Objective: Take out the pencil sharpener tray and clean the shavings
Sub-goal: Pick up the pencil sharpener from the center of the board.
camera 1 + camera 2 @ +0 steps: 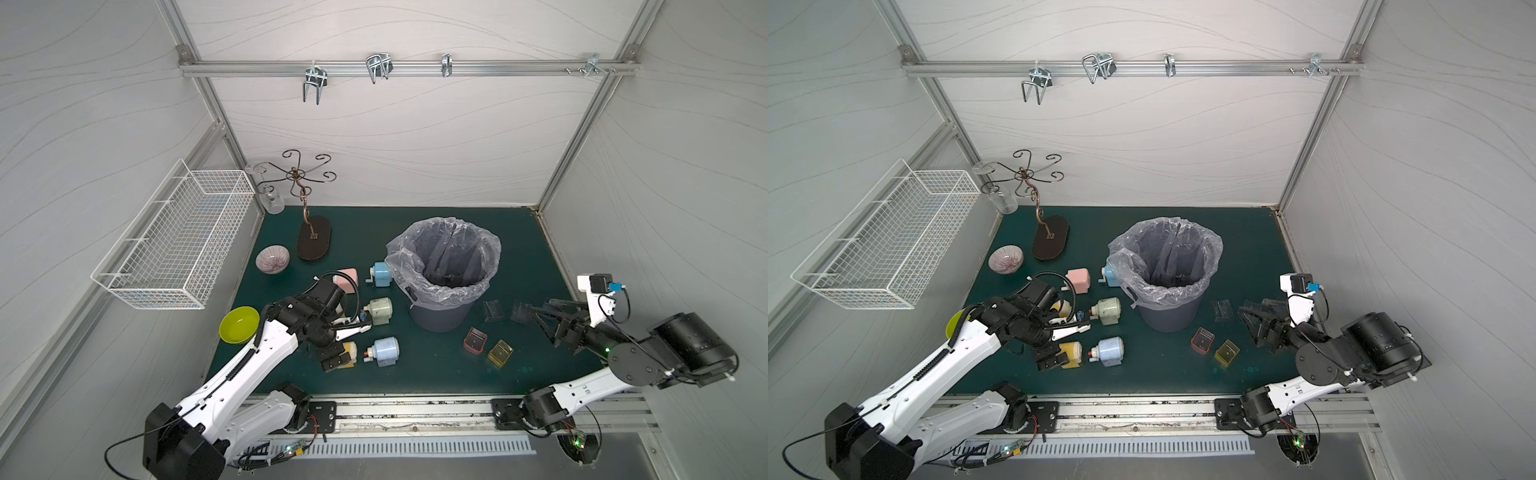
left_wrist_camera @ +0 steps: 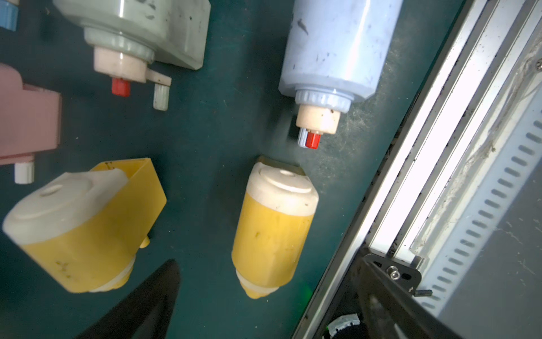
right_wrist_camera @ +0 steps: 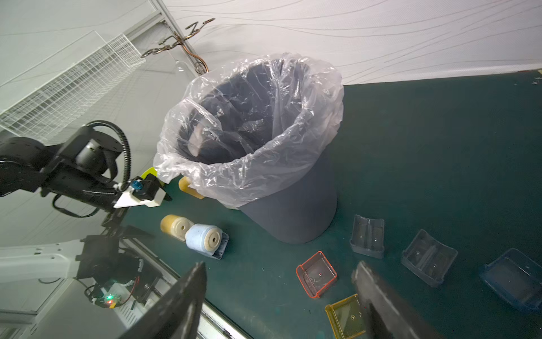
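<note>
Several pencil sharpeners lie on the green mat (image 1: pixel 415 374). My left gripper (image 1: pixel 338 360) (image 2: pixel 271 305) is open, low over a yellow sharpener (image 2: pixel 272 232) that lies between its fingers with space on both sides. Its tray is hidden. My right gripper (image 1: pixel 543 326) (image 3: pixel 281 305) hangs open and empty above a red tray (image 3: pixel 316 274) and a yellow tray (image 3: pixel 344 320) that lie loose on the mat. Dark trays (image 3: pixel 367 236) lie beside them. Dark flecks of shavings (image 2: pixel 394 138) line the mat's front edge.
A grey bin with a clear liner (image 1: pixel 442 266) stands mid-mat. Blue (image 1: pixel 384 350), green (image 1: pixel 379 311), pink (image 1: pixel 1079 280) and another yellow sharpener (image 2: pixel 82 234) crowd the left gripper. A green bowl (image 1: pixel 239 325), a striped bowl (image 1: pixel 272 258), a hook stand (image 1: pixel 313 239) and a wire basket (image 1: pixel 174 241) are at left.
</note>
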Motion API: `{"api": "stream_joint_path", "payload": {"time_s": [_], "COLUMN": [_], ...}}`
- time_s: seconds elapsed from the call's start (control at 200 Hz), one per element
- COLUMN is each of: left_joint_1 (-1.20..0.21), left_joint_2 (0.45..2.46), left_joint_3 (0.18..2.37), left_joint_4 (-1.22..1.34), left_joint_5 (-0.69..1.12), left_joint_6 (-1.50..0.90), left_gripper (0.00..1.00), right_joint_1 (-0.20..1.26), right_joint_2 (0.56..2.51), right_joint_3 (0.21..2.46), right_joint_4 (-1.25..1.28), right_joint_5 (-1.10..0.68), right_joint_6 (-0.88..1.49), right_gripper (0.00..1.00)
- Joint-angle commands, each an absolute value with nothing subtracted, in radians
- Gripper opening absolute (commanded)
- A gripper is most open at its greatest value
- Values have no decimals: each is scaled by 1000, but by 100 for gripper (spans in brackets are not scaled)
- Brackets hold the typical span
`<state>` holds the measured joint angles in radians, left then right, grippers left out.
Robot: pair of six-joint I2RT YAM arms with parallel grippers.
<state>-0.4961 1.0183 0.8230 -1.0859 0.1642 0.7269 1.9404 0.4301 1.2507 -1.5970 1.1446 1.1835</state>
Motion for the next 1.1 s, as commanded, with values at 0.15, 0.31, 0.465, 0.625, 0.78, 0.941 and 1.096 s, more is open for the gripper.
{"api": "stream_joint_path", "payload": {"time_s": [0.15, 0.31, 0.465, 0.625, 0.78, 0.941, 1.096], "left_joint_1": [-529, -543, -549, -549, -548, -550, -553], "left_joint_2": [1103, 1158, 1180, 1175, 1173, 1173, 1180], "left_joint_3": [815, 810, 812, 794, 789, 782, 778], "left_joint_4": [-1031, -1012, -1019, -1018, -1028, -1017, -995], "left_joint_5": [163, 157, 149, 138, 137, 133, 133], "left_joint_6": [768, 763, 758, 755, 753, 750, 748], "left_gripper": [89, 85, 82, 81, 80, 79, 79], "right_joint_1": [1971, 1971, 1971, 1971, 1942, 1398, 912], "right_joint_2": [554, 557, 618, 616, 706, 749, 823], "right_joint_3": [1310, 1275, 1283, 1286, 1283, 1194, 1182], "right_joint_4": [-1773, -1770, -1769, -1743, -1667, -1201, -960], "right_joint_5": [1167, 1121, 1123, 1104, 1048, 549, 79], "right_joint_6": [1041, 1036, 1017, 977, 861, 335, 210], "right_gripper": [83, 82, 82, 82, 83, 86, 80]}}
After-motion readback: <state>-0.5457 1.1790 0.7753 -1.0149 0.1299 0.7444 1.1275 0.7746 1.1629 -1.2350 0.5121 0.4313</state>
